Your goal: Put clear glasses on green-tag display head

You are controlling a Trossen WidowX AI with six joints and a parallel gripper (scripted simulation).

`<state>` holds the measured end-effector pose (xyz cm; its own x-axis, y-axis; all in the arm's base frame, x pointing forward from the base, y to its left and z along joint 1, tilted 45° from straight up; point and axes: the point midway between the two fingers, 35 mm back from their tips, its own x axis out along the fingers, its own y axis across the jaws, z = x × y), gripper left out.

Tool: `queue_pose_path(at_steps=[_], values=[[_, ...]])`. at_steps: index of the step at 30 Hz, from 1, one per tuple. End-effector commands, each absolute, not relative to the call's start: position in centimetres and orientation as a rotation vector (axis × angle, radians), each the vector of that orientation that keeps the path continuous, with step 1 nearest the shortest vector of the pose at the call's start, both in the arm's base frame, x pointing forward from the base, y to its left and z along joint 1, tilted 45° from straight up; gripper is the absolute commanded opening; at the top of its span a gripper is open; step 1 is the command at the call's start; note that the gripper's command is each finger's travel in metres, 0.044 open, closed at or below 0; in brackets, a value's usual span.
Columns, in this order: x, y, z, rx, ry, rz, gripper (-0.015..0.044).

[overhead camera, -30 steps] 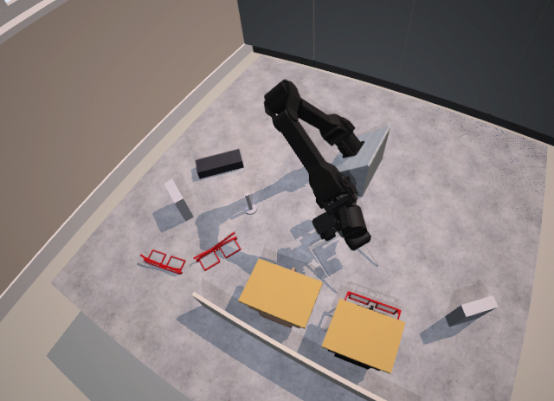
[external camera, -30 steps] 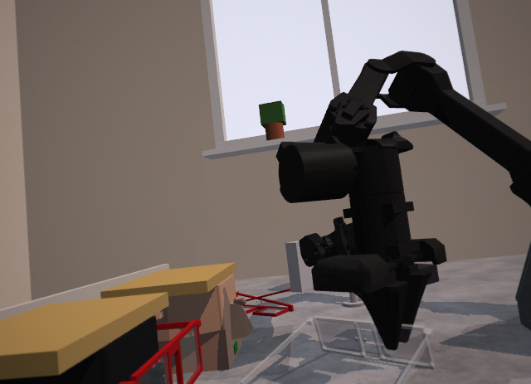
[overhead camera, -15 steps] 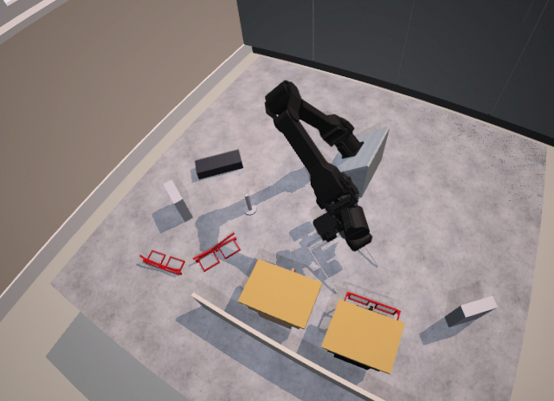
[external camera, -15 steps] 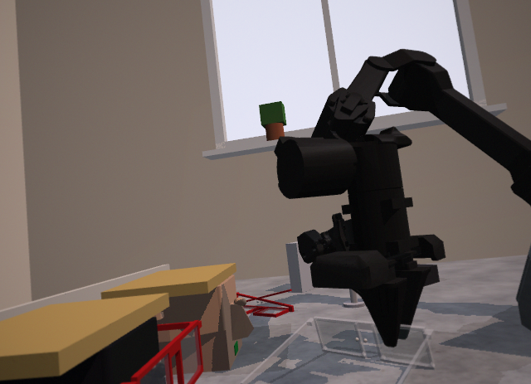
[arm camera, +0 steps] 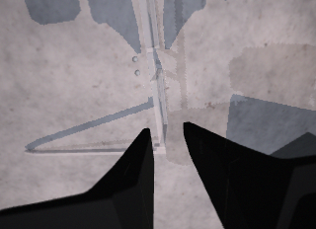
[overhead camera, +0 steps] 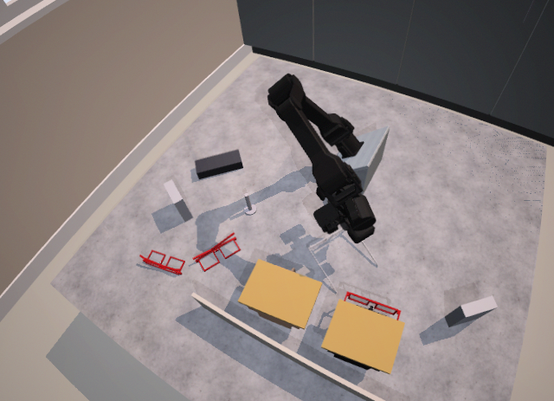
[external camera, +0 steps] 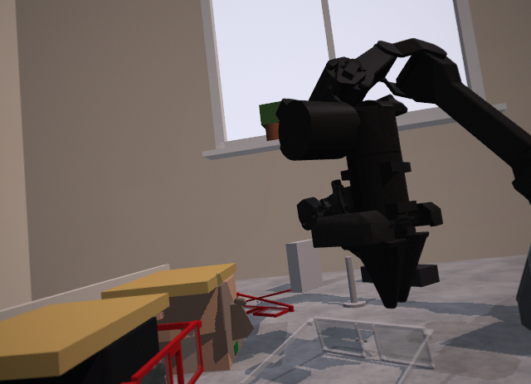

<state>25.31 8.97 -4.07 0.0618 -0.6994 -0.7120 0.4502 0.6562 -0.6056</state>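
The clear glasses (overhead camera: 319, 242) (external camera: 338, 336) (arm camera: 159, 91) are on the grey surface, temples open and pointing toward the heads. My gripper (external camera: 396, 303) (arm camera: 167, 131) is open by a small gap and points down just above one end of the front frame. In the wrist view that end shows in line with the gap, with nothing gripped. The green-tag head (overhead camera: 280, 294) (external camera: 214, 332) has a yellow flat top and wears no glasses; its green tag (external camera: 236, 347) shows low on the front. The other head (overhead camera: 363, 336) wears red glasses (overhead camera: 373, 303) (external camera: 177, 350).
Two more red glasses (overhead camera: 164, 262) (overhead camera: 216, 252) lie at the left. A thin post (overhead camera: 248, 203) (external camera: 350, 281), a black block (overhead camera: 219, 164) and upright pale blocks (overhead camera: 177, 200) (overhead camera: 471, 309) stand around. A low pale wall (overhead camera: 286, 347) runs behind the heads.
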Motion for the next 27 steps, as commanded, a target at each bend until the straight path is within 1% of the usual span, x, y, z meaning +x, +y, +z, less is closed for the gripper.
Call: queue_pose_path(at_steps=[1, 2, 5, 6, 15, 17, 18, 27], values=[[25.36, 9.90, -2.80, -0.226, 1.223, -0.879, 0.0108], [25.36, 9.90, -2.80, -0.226, 1.223, -0.879, 0.0108], [25.42, 9.63, -3.35, -0.237, 1.221, -0.872, 0.0186], [25.42, 9.63, -3.35, -0.237, 1.221, -0.872, 0.0200], [25.76, 10.18, -3.19, -0.240, 1.231, -0.868, 0.0200], [25.76, 10.18, -3.19, -0.240, 1.231, -0.868, 0.0148], [25.76, 10.18, -3.19, -0.240, 1.231, -0.868, 0.0140], [25.79, 10.07, -3.32, -0.240, 1.231, -0.868, 0.0140]])
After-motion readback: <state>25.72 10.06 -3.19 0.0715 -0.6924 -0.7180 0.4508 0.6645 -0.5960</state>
